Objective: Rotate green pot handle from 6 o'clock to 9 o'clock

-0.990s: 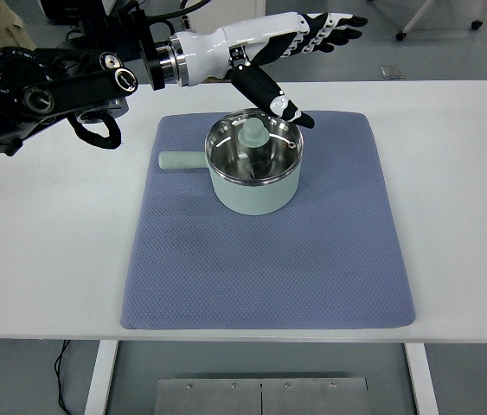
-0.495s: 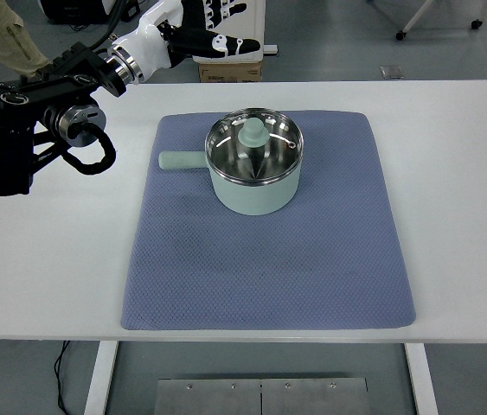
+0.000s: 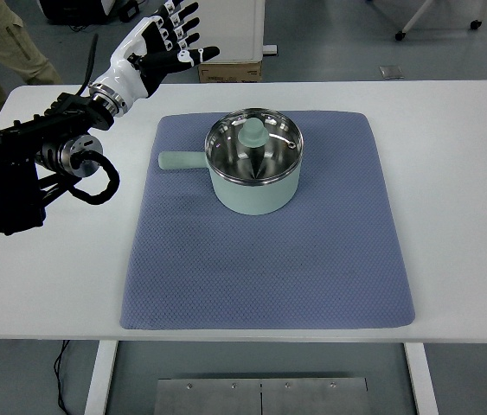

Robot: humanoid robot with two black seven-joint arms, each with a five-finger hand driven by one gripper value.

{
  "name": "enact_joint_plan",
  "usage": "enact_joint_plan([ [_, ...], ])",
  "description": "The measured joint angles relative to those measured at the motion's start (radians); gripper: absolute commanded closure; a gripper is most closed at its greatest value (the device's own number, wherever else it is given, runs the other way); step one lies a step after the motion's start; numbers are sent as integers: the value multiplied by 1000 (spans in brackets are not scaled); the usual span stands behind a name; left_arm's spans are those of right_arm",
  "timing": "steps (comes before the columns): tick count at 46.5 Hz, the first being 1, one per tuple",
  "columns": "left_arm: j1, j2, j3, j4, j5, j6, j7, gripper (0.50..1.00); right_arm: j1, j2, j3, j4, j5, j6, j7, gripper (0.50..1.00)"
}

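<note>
White table (image 3: 468, 199), smooth. Blue-grey mat (image 3: 269, 268), woven, rectangular. Green pot (image 3: 254, 173) on the mat's far half (round, glass-lidded, steel rim); stubby handle (image 3: 180, 160) points left. Left hand (image 3: 158, 45) raised beyond the table's far-left corner, fingers spread, empty.

Black left arm with looped cable, white hand (image 3: 158, 47), seemingly black-tipped fingers.

Bright, even, sharp; shadows seemingly faint.
</note>
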State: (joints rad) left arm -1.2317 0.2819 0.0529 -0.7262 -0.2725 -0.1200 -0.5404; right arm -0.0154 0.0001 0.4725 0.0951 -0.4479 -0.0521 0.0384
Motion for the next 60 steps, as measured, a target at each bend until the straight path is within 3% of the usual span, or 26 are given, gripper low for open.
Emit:
enact_joint_plan([
  [17,103,-2,-173,46,-11,25,44,500,0,0,0,0,0,0,0,500],
  [38,253,-28,-350,73,-54,21,45,500,0,0,0,0,0,0,0,500],
  [60,302,-66,-426,71,-54,11,45,500,0,0,0,0,0,0,0,500],
])
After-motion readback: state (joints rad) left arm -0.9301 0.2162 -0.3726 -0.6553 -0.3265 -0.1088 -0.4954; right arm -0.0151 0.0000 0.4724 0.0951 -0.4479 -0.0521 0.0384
